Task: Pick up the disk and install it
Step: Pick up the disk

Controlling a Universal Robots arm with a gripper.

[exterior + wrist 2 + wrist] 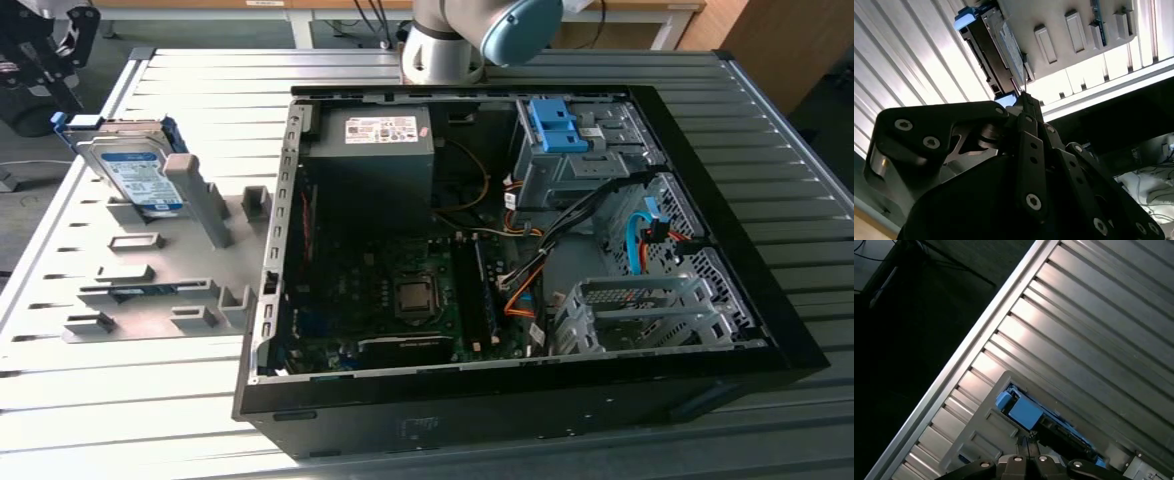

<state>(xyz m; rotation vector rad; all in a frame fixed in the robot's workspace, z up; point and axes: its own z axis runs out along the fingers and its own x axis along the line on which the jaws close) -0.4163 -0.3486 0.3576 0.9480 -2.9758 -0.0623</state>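
The flat silver metal hard drive with the white-and-blue label and blue plastic rails [134, 170] stands on edge, leaning slightly, in a slot of a pale grey fixture plate with raised blocks [160, 290]. The plate lies on the ribbed aluminium table [200, 80] near the table's edge at the exterior view's left, and the drive is at the plate's far end. In both wrist views the drive's blue rail end [1024, 412] sits just beyond the tip of the black gripper [1026, 441], which hangs close to the drive without holding it. Its fingers are drawn together to a narrow point with nothing between them. In the exterior view the gripper is the dark shape at the table's far corner, just past the drive's top edge. Beside the plate, filling the middle of the table, a black desktop computer case [534, 410] lies on its side with the panel off. Inside it are a dark grey power-supply box with a small white sticker [380, 160], a bright blue plastic latch piece [554, 125], a green motherboard [400, 290] and a perforated silver metal drive cage [641, 310] with an open bay. The arm's grey-and-blue base joint [461, 40] rises at the table's far edge behind the case.
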